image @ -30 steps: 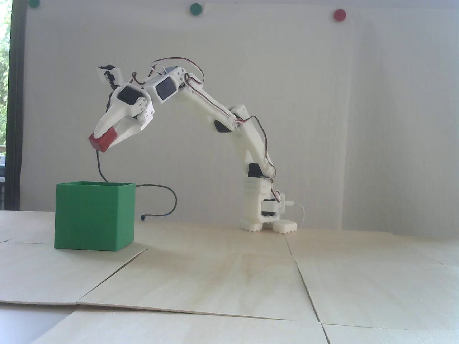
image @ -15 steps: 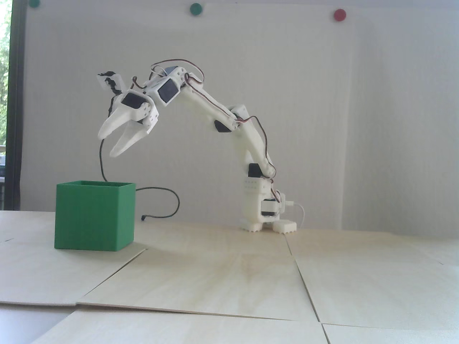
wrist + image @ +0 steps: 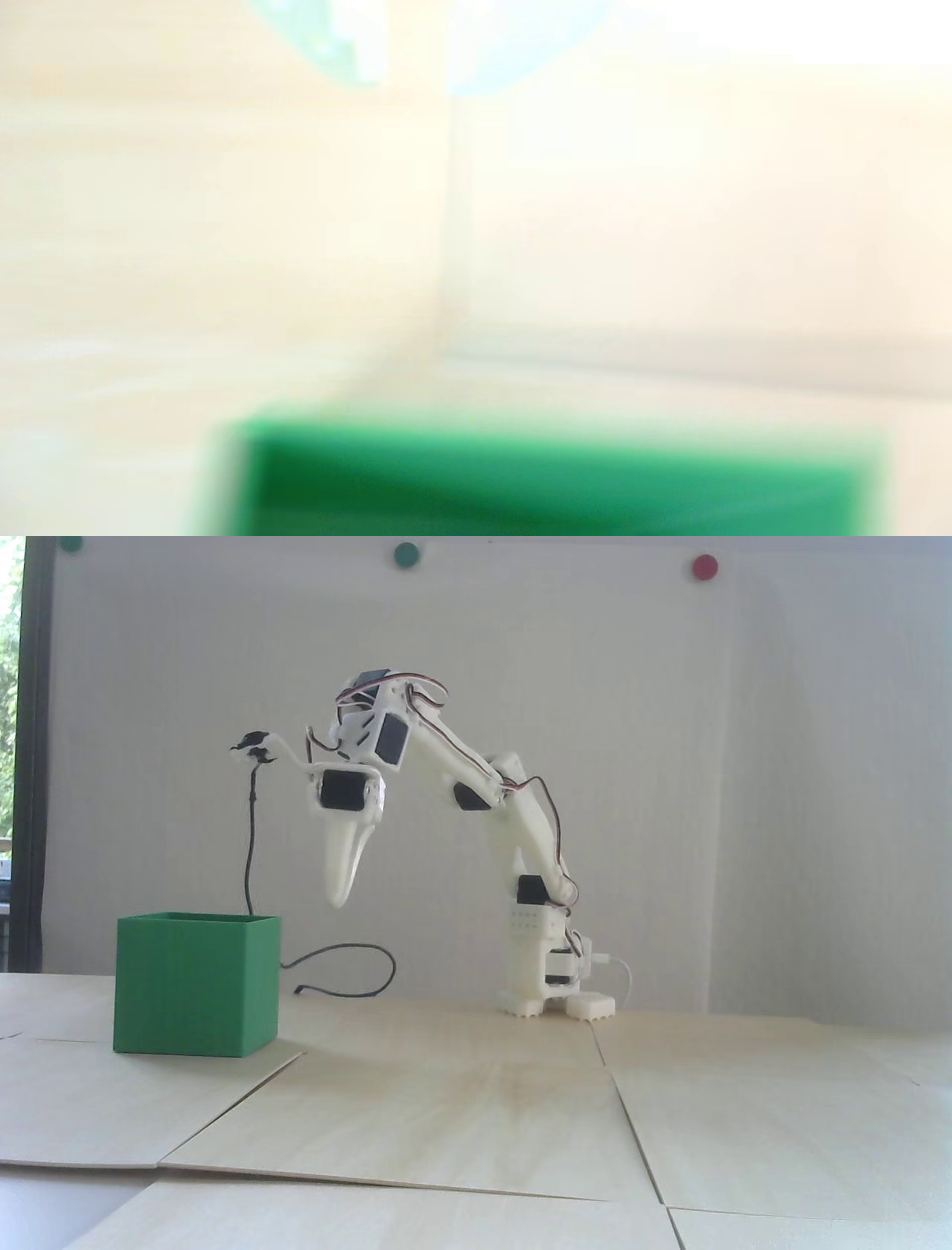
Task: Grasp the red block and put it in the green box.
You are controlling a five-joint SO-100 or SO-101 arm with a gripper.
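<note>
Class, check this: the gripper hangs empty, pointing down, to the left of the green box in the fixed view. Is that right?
Not quite. The fixed view shows the gripper empty and pointing down, but to the right of the green box, not its left.

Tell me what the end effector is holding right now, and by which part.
Nothing. The end effector hangs empty, pointing down, right of the green box in the fixed view. The red block is not visible in either view.

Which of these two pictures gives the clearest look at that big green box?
The fixed view: the green box shows whole and sharp, standing on the table with its front, one side and top rim visible. The wrist view shows only a blurred green band at the bottom edge, cut off by the frame.
</note>
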